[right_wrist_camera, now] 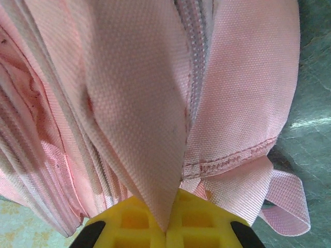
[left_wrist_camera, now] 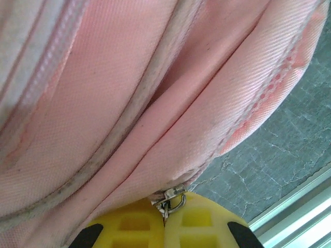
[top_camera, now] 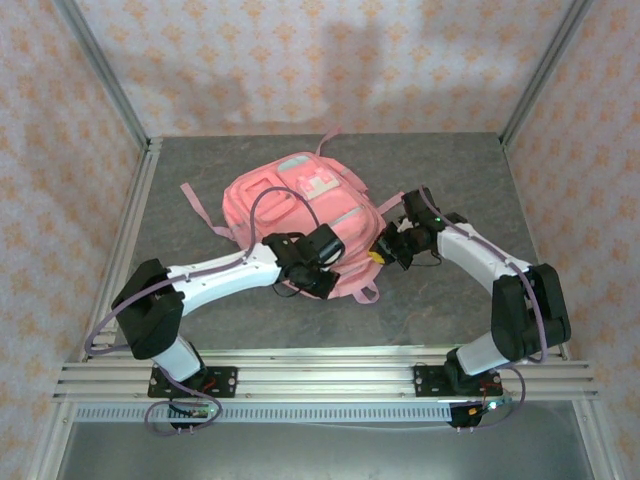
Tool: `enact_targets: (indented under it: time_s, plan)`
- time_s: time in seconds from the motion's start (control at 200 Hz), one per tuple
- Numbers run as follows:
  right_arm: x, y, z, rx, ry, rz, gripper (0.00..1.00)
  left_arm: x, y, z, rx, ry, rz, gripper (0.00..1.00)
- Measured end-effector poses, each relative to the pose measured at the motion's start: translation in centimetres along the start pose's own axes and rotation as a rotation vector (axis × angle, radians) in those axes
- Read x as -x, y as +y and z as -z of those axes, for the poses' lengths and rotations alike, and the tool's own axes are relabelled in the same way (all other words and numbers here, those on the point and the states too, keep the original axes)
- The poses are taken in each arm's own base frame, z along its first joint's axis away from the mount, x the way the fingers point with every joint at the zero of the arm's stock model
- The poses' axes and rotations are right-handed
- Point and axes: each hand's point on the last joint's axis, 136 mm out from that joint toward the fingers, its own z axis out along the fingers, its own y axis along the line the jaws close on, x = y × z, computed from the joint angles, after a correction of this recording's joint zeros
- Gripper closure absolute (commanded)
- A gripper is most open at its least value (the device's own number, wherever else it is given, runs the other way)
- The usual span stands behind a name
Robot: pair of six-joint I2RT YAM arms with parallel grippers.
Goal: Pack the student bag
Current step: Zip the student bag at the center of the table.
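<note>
Top camera: I look down from above and behind both arm bases, far enough back to take in the whole table (top_camera: 450,180) and the bag (top_camera: 300,195).
Left wrist: I look along the left gripper (left_wrist_camera: 164,209), almost against the bag's near edge.
Right wrist: I look just as close past the right gripper (right_wrist_camera: 166,227), facing the bag's right side.
Shared: all three show pink bag fabric and grey table.

Much of the student bag (top_camera: 300,200) is covered or cropped.
From above, the left arm's wrist (top_camera: 318,252) covers the bag's near edge, and what either set of fingers grips is too small to tell. In the left wrist view, the zipper pull (left_wrist_camera: 173,199) vanishes between the closed fingers of the left gripper (left_wrist_camera: 164,219), which are cut off by the bottom edge. In the right wrist view, a fold of the bag's fabric has its tip buried in the pinched right gripper (right_wrist_camera: 166,227), and the bag runs off the top and left.
</note>
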Motion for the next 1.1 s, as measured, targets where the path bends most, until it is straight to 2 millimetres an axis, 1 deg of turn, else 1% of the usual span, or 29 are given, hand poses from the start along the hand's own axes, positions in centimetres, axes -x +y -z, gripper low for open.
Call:
enact_targets:
  time_s: [0.185, 0.22, 0.28, 0.32, 0.38, 0.45, 0.535, 0.631, 0.711, 0.791, 0.851, 0.911, 0.971, 1.046, 1.101]
  plan:
    - [0.0, 0.0, 0.1, -0.004, 0.000, -0.003, 1.00, -0.8, 0.5, -0.1, 0.002, 0.003, 0.013, 1.00]
    - [0.0, 0.0, 0.1, -0.005, 0.001, -0.002, 0.92, -0.9, 0.5, -0.1, 0.002, 0.001, 0.015, 1.00]
    - [0.1, 0.1, 0.2, -0.012, 0.003, -0.001, 0.72, -0.9, 0.5, 0.1, -0.002, -0.005, 0.018, 1.00]
    - [0.6, 0.1, 0.4, -0.020, -0.012, 0.002, 0.62, -1.1, 0.5, 0.3, -0.001, 0.001, 0.019, 1.00]
    - [1.4, 0.2, 1.0, -0.022, -0.037, 0.000, 0.55, -1.6, 0.7, 0.3, -0.003, 0.024, 0.025, 1.00]
    - [2.1, 0.4, 1.8, -0.022, -0.061, -0.006, 0.50, -2.0, 0.8, 0.4, 0.000, 0.045, 0.026, 1.00]
    - [1.6, 0.5, 2.8, -0.025, -0.060, -0.008, 0.48, -2.1, 0.6, 0.9, 0.005, 0.060, 0.023, 1.00]
    - [0.1, 0.6, 4.0, -0.011, -0.039, -0.014, 0.47, -1.3, 0.0, 1.5, 0.001, 0.054, 0.015, 1.00]
    - [-1.4, 0.6, 4.4, 0.019, -0.017, -0.027, 0.45, -1.0, -0.4, 1.7, 0.000, 0.056, 0.009, 1.00]
    - [-3.1, 0.2, 3.8, 0.025, 0.024, -0.046, 0.43, -0.9, -0.8, 1.5, 0.001, 0.067, 0.001, 1.00]
    - [-4.1, 0.3, 3.2, 0.025, 0.047, -0.048, 0.43, -0.9, -1.1, 1.3, 0.004, 0.078, -0.007, 1.00]
    - [-4.9, 0.9, 2.6, 0.037, 0.065, -0.045, 0.43, -0.8, -1.5, 1.1, 0.004, 0.083, -0.015, 1.00]
    - [-5.5, 1.9, 2.2, 0.064, 0.079, -0.033, 0.43, -0.6, -1.9, 1.0, 0.001, 0.081, -0.021, 1.00]
    - [-6.0, 3.0, 1.3, 0.087, 0.099, -0.022, 0.47, -0.3, -2.3, 1.0, -0.003, 0.079, -0.027, 1.00]
    - [-6.1, 3.3, 0.6, 0.090, 0.107, -0.026, 0.53, -0.3, -2.4, 1.0, -0.003, 0.083, -0.028, 1.00]
